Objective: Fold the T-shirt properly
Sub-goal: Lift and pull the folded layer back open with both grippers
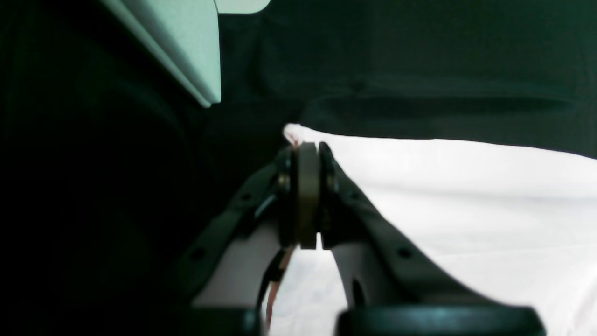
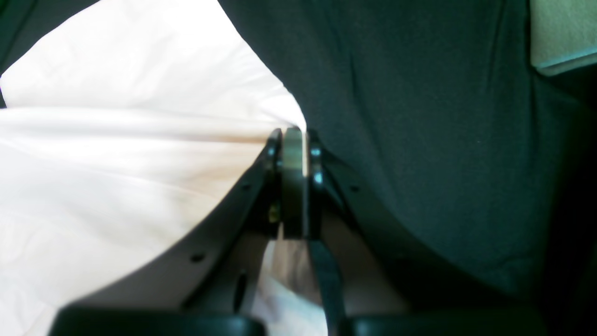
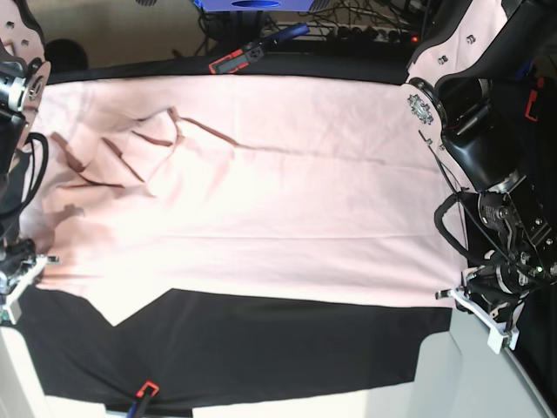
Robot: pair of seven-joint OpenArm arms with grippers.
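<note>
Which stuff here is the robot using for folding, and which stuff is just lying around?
For the job:
- pink T-shirt
- left pincer, shut on a T-shirt corner
- right pincer, shut on the T-shirt's edge

Just lying about:
- black table cloth underneath
- red-and-black clamp at the far edge
- cables behind the table

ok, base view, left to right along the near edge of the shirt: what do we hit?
right pincer shut on the shirt's corner → T-shirt, pale pink, near edge held up over the black table cloth → left pincer shut on the opposite corner.
</note>
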